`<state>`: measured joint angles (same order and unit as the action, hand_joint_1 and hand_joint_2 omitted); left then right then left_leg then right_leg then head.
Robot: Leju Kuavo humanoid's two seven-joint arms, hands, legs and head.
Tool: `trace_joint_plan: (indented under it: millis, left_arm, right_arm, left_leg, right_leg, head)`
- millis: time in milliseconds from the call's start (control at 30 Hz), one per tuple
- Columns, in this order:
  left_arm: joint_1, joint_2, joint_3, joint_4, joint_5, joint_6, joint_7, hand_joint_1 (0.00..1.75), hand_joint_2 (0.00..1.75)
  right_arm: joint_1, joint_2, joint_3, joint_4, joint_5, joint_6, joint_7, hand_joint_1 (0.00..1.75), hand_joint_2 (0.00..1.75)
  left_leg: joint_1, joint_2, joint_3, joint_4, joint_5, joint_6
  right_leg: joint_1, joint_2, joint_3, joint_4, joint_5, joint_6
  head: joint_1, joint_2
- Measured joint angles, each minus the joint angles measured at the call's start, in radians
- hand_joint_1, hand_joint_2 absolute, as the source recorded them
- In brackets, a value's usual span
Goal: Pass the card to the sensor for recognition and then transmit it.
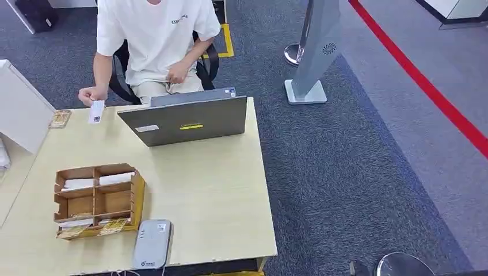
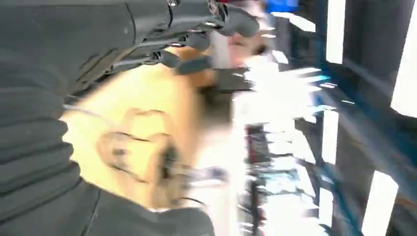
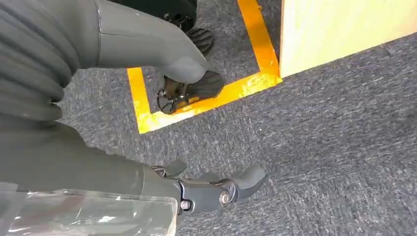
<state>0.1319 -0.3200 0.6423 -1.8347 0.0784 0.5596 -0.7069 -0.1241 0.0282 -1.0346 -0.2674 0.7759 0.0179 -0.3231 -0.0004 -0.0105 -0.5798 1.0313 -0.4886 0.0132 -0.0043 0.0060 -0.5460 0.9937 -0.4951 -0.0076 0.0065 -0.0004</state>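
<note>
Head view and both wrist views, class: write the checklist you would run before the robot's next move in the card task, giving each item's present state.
1. Sensor lies flat at the table's near edge: ok.
2. Card in a robot hand: not ok; the person's hand holds it.
3. Cards stocked in the box: ok.
4. Right hand free: ok, hanging over carpet.
5. Left hand free: cannot tell, view blurred.
</note>
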Motion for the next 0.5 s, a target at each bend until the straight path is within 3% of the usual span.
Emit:
trace_joint_plan:
  millis: [100, 233, 367, 500]
  left_arm:
    - [-0.001, 0.005, -0.060, -0.137, -0.038, 0.013, 0.000, 0.00, 1.75]
    - [-0.001, 0.010, -0.100, -0.236, -0.054, 0.024, 0.001, 0.00, 1.75]
    - [-0.010, 0.062, -0.191, -0.315, -0.144, 0.118, 0.001, 0.00, 1.75]
    - [-0.079, 0.124, -0.255, -0.317, -0.204, 0.132, 0.002, 0.00, 1.75]
  right_arm:
    - [-0.005, 0.004, 0.003, 0.002, 0.004, -0.001, 0.002, 0.00, 1.75]
    - [-0.007, 0.006, 0.005, 0.003, 0.005, -0.001, 0.003, 0.00, 1.75]
    - [-0.011, 0.007, 0.009, 0.004, 0.009, -0.001, 0.007, 0.00, 1.75]
    - [-0.021, 0.009, 0.027, 0.006, 0.026, -0.003, 0.021, 0.00, 1.75]
  left_leg:
    - [0.000, 0.002, 0.001, 0.000, 0.000, 0.000]
    - [0.000, 0.002, 0.001, 0.000, 0.000, 0.000]
    - [0.000, 0.002, 0.001, 0.000, 0.000, 0.000]
    - [0.001, 0.002, 0.001, 0.000, 0.000, -0.001]
  right_leg:
    - [0.000, 0.003, 0.000, 0.000, 0.001, 0.000]
    - [0.000, 0.003, 0.000, 0.000, 0.000, 0.000]
    - [0.000, 0.002, 0.000, 0.000, 0.000, 0.000]
    - [0.000, 0.002, 0.000, 0.000, 0.000, 0.000]
  head:
    - [-0.001, 0.000]
    - [-0.001, 0.000]
    - [-0.002, 0.000]
    - [-0.002, 0.000]
